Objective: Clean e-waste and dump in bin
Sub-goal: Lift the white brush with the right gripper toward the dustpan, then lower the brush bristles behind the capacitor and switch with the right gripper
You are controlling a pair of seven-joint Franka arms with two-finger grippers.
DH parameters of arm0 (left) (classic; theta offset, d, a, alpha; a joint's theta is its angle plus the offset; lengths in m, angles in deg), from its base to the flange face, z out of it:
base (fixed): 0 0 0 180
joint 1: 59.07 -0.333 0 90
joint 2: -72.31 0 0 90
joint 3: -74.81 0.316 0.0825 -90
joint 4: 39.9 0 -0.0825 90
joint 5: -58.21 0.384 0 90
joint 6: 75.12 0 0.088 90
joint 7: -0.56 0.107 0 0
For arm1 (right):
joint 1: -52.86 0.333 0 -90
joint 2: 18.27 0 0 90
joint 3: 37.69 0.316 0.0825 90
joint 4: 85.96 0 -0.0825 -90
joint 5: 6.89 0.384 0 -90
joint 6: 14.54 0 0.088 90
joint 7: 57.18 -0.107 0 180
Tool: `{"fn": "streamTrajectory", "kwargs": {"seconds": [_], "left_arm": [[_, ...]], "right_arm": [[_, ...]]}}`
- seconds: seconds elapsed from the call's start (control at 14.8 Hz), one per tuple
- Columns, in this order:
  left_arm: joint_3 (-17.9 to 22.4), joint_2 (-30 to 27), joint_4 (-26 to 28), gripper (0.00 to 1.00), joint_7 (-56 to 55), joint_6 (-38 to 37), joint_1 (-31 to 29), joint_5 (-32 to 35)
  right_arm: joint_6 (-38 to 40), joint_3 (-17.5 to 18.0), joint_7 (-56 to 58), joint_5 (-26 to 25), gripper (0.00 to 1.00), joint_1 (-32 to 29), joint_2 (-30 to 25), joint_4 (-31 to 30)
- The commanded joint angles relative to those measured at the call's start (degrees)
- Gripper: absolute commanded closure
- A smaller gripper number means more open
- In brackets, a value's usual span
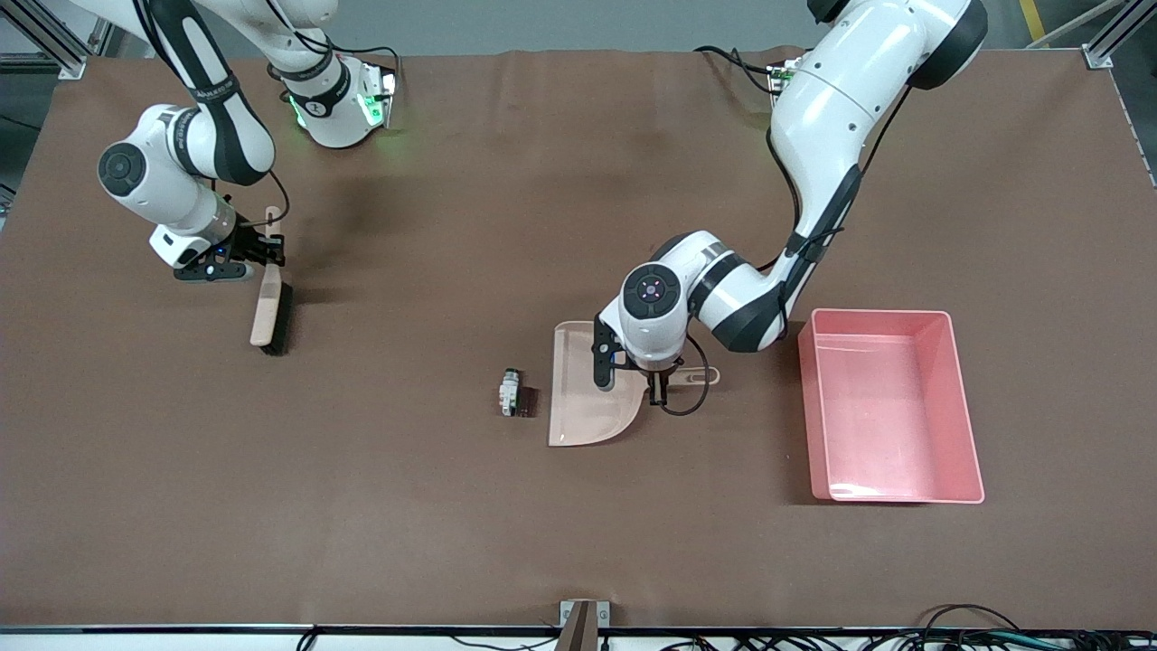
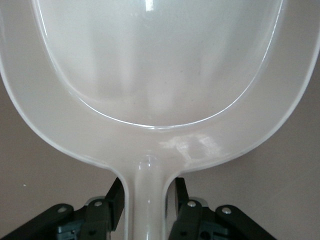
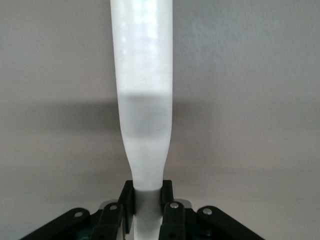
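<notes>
Your left gripper [image 1: 658, 387] is closing its fingers [image 2: 116, 197] on the handle of a beige dustpan [image 1: 586, 398], which lies flat on the brown worktop [image 1: 407, 506]. The pan's straight open edge faces the right arm's end of the worktop.

Just beside that edge, apart from it, sits the e-waste [image 1: 512, 392]: a tiny white-grey block with an orange-red mark, and a short dark piece touching it on the dustpan's side. Both are far smaller than the pan.

The bin [image 1: 958, 398], a shallow rectangular pink tub with a rim, stands near the dustpan's handle end, toward the left arm's end of the worktop.

Your right gripper [image 1: 264, 246] grips the pale handle of a brush [image 1: 269, 312], fingers [image 3: 127, 197] pressed against both its sides. The brush's dark bristles rest on the worktop, well apart from the e-waste, toward the right arm's end.
</notes>
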Motion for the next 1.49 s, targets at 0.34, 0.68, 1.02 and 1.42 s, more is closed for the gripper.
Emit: {"fn": "streamTrajectory", "kwargs": {"seconds": [0.34,0.68,1.02,1.42], "left_arm": [[0.0,0.6,-1.2,0.66,0.7,0.5,0.2,1.2],[0.0,0.6,-1.2,0.69,0.8,0.5,0.2,1.3],[0.0,0.5,-1.2,0.69,1.7,0.5,0.1,1.2],[0.0,0.4,-1.2,0.70,0.9,0.0,0.2,0.8]], "right_arm": [[12.6,0.2,-9.5,9.6,1.00,13.5,1.3,14.0],[15.6,0.2,-22.8,11.9,1.00,24.5,7.6,22.2],[18.9,0.1,-41.5,11.7,1.00,35.8,15.9,34.2],[18.7,-0.2,-46.5,9.7,1.00,40.0,24.8,43.7]]}}
